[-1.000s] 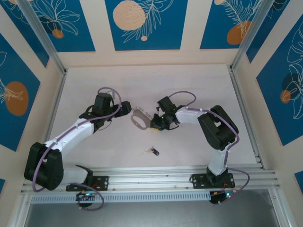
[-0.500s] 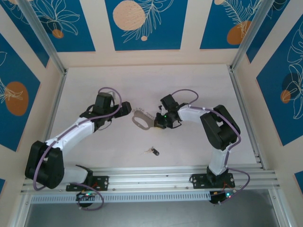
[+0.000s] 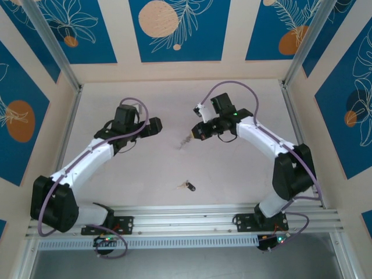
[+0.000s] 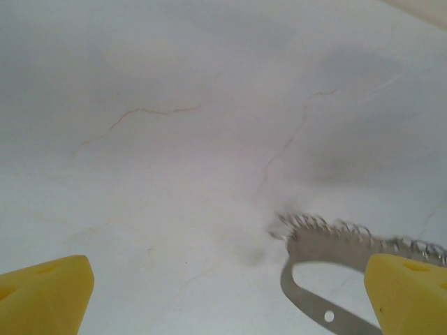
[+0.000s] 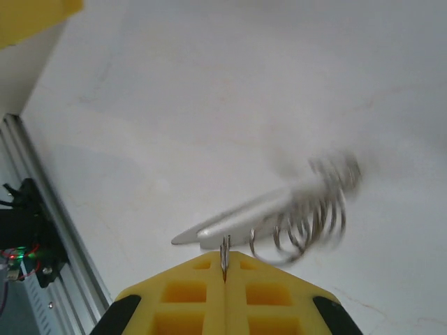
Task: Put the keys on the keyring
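Right gripper (image 5: 225, 264) was fully closed, pinching the thin metal edge of the keyring (image 5: 279, 204). The band and its fringe of small wire rings stuck out past the fingertips, motion-blurred. In the top view the right gripper (image 3: 196, 132) sat mid-table with the keyring (image 3: 185, 141) as a smear just off its tip, on the side toward the left arm. It looked clear of the table (image 3: 232, 168), but I could not tell for certain.

Left gripper (image 4: 227, 289) was wide open with nothing in it. Its 2 yellow fingertips (image 4: 49, 289) framed bare table, and the keyring (image 4: 314, 244) sat low in its wrist view, close to the right-hand fingertip. In the top view the left gripper (image 3: 156, 124) faced the ring across a small gap, not touching it.

Only 1 key (image 3: 188, 186) was seen. It lay flat on the table, well apart from both grippers, toward the near edge and roughly between the 2 arm bases. Its long axis ran about left-right in the top view, with the black head on the right-arm side and the silvery blade pointing toward the left-arm side.

The key relation is that the key lay almost straight toward the near edge from the held ring. The right gripper was slightly nearer but occupied, so the free left gripper was the likely one to fetch it. That would mean coming back toward the bases and closing across the short width of the key.
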Controlling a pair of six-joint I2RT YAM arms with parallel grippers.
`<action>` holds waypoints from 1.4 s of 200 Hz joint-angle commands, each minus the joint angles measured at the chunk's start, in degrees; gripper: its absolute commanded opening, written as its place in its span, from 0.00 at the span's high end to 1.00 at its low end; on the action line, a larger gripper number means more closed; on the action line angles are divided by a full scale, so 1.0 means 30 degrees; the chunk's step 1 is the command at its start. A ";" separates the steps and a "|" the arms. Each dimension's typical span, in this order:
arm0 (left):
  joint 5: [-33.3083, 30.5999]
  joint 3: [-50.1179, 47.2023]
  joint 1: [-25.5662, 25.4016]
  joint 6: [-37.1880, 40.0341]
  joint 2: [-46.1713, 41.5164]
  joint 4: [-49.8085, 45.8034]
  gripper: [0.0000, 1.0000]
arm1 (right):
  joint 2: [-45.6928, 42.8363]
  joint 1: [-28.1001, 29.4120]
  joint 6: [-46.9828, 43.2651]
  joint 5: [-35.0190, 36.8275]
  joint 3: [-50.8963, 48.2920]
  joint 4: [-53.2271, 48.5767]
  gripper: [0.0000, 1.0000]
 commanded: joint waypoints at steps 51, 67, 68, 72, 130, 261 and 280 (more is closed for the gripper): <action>0.3957 0.2329 -0.0184 0.0443 -0.1304 0.0688 0.05 | -0.3764 -0.1356 -0.0273 -0.5072 0.0142 0.2300 1.00; 0.5284 0.2636 -0.0183 -0.0017 -0.1157 0.1781 0.08 | -0.4266 -0.1558 0.0277 -0.5396 0.0247 0.3020 1.00; 0.5350 0.2663 -0.0176 -0.0046 -0.1122 0.1825 0.08 | -0.4296 -0.1579 0.0324 -0.5424 0.0248 0.3071 1.00; 0.5582 0.2756 -0.0187 -0.0164 -0.1060 0.2070 0.09 | -0.4370 -0.1662 0.0535 -0.5540 0.0255 0.3305 1.00; 0.5636 0.5218 -0.0169 -0.2041 0.0164 0.2936 0.00 | -0.4883 -0.2644 0.2926 -0.7112 0.0604 0.6610 1.00; 1.0818 0.7297 -0.0284 0.0670 0.1373 0.4528 0.00 | -0.3819 -0.3049 0.7820 -1.0287 -0.0338 1.3696 1.00; 1.1956 0.6839 -0.0471 0.0260 0.1321 0.5926 0.04 | -0.3653 -0.3034 0.8311 -1.0640 -0.0475 1.4133 1.00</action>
